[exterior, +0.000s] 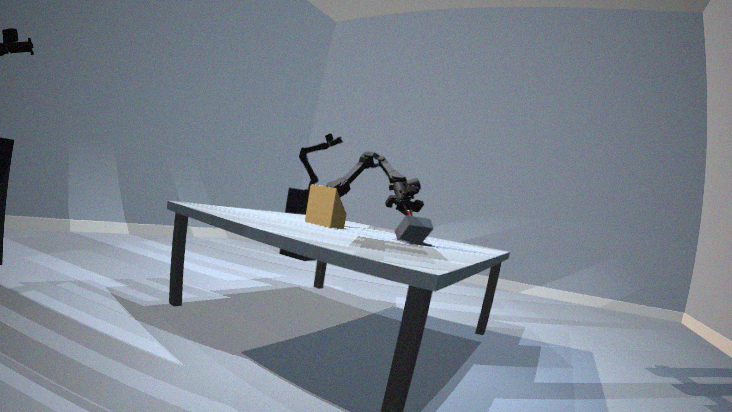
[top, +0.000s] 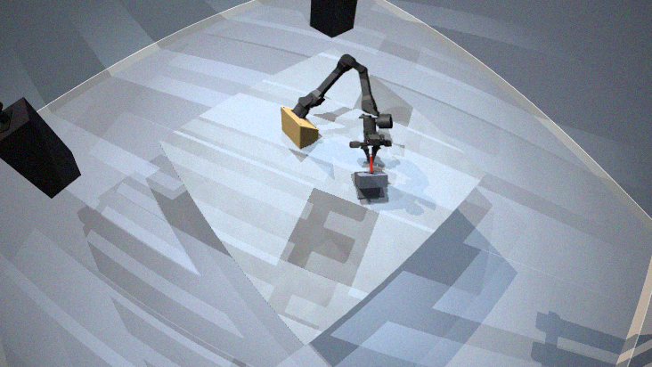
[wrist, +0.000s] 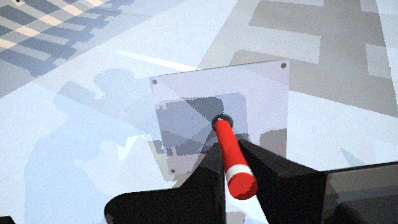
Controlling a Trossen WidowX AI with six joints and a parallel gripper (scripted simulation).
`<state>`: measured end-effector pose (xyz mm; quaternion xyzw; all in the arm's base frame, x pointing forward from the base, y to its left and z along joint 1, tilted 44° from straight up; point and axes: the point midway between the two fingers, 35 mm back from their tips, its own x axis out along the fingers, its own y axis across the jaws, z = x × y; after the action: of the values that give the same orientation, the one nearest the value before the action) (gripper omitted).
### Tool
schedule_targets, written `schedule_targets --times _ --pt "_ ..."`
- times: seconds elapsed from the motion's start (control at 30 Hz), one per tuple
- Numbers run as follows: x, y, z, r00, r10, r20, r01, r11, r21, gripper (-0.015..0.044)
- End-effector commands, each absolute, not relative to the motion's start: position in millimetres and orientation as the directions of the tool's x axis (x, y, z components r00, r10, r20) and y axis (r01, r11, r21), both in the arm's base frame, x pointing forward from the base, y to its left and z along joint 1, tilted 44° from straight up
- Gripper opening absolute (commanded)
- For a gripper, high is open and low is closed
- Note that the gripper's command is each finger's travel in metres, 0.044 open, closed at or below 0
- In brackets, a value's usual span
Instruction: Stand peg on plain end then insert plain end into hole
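The red peg [top: 370, 167] [wrist: 231, 150] is held at a tilt, with its white band and near end up toward the wrist camera and its plain end down on the panel side. My gripper [top: 370, 160] [exterior: 408, 209] is shut on the peg, with its dark fingers on either side of it in the wrist view. The grey sloped panel [top: 375, 179] [exterior: 419, 225] [wrist: 270, 90] lies under the gripper. In the wrist view the plain end overlaps the dark-rimmed hole [wrist: 215, 120] and appears at or just inside its mouth; the depth cannot be told.
A yellow-orange wedge block [top: 291, 126] [exterior: 321, 205] stands by the arm's base. Dark screws mark the panel's corners. Shadows of the arm and other shapes fall across the table [top: 255, 214] [exterior: 266, 225]. Black pedestals [top: 41, 155] stand off the table.
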<state>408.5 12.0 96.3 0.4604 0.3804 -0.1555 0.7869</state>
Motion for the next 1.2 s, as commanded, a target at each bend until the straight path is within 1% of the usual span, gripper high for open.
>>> schedule_targets --times 0.0,1.17 --pt "409.4 12.2 92.4 0.658 0.107 -0.745 0.597 0.529 0.603 0.0000" --pt "418.0 11.8 83.3 0.658 0.107 -0.745 0.597 0.529 0.603 0.0000"
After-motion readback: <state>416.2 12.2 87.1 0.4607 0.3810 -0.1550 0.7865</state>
